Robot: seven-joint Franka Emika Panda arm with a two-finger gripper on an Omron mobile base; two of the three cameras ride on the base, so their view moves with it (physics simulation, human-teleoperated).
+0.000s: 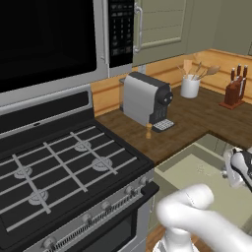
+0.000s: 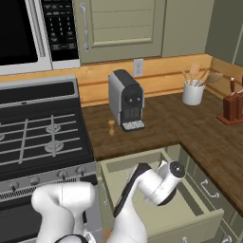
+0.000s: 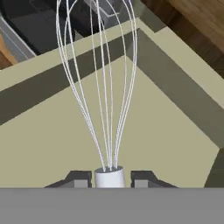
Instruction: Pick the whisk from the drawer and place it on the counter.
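So the gripper (image 3: 109, 180) has the whisk (image 3: 101, 83) pinched at its handle, one dark fingertip (image 3: 78, 179) snug on each side of the silver stub, jaws closed down narrow on it. From the hand view the wire loops fan out away from the hand, out over the flat floor of the drawer (image 3: 57, 144), and they point toward the drawer's back corner where two low walls meet. Can't tell from that view whether the loops are off the bottom or brushing it.

In the right base view the drawer (image 2: 209, 223) is pulled open under the front edge of the counter (image 2: 161, 128), and the arm is bent down into it, wrist over the middle of the box. The left base view shows the same open drawer (image 1: 192, 170) just right of the stove (image 1: 69, 167).

Up on the counter: a coffee machine (image 2: 126, 100) near the back edge, a white pot of wooden spoons (image 2: 193, 90) further along, and a knife block (image 1: 235, 91) at the far right end.
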